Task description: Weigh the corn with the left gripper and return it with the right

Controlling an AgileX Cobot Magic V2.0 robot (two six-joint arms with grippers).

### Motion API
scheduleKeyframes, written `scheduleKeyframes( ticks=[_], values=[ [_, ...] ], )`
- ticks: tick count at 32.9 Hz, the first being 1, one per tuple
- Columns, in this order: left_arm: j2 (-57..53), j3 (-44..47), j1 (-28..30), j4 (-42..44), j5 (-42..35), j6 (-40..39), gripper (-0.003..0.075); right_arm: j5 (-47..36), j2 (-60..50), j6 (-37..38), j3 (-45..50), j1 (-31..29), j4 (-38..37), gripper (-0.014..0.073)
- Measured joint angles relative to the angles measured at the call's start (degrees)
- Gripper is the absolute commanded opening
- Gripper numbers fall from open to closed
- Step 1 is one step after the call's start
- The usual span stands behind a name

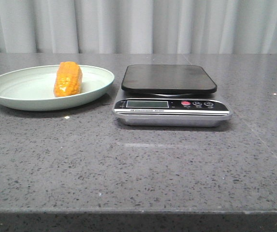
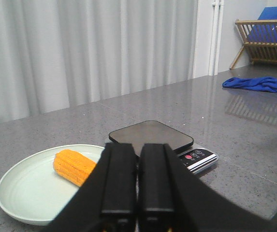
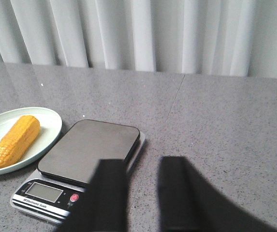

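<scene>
Down at the left gripper [image 2: 137, 193], the two black fingers were pressed together with basically no gap, holding nothing. It hung back from the table, aimed toward the plate [image 2: 17, 198] and scale [image 2: 150, 135]. The right gripper [image 3: 143, 193] was different: fingers spread apart with a clear gap, also empty, hanging near the scale's front corner.

Going outward, the corn [image 1: 67, 79] was lying on the pale green plate, roughly in the middle, long axis running about 12 to 6 in the front view. On the clock face from the scale, the plate sat at 9 o'clock, just beside it, rims nearly touching. The scale's black platform [image 1: 168, 78] was bare, and I couldn't read its display [image 1: 147, 104].

So as far as I could tell, nothing had been done yet, or the whole thing was already over; the pictures alone can't settle that. If it was the start, everything was left: the left one needed to open up, grab the corn, set it on the platform, then the right one takes it back to the plate.
</scene>
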Motion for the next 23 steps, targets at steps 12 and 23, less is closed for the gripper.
scheduleKeyframes(
  ticks=[12, 23],
  values=[
    [0.0, 0.0, 0.0, 0.0, 0.1, 0.0, 0.0127, 0.25, -10.34, -0.12, 5.03, 0.0, 0.0, 0.0138],
    [0.0, 0.0, 0.0, 0.0, 0.1, 0.0, 0.0127, 0.46, -10.34, -0.12, 5.12, 0.0, -0.02, 0.0138]
  ],
)
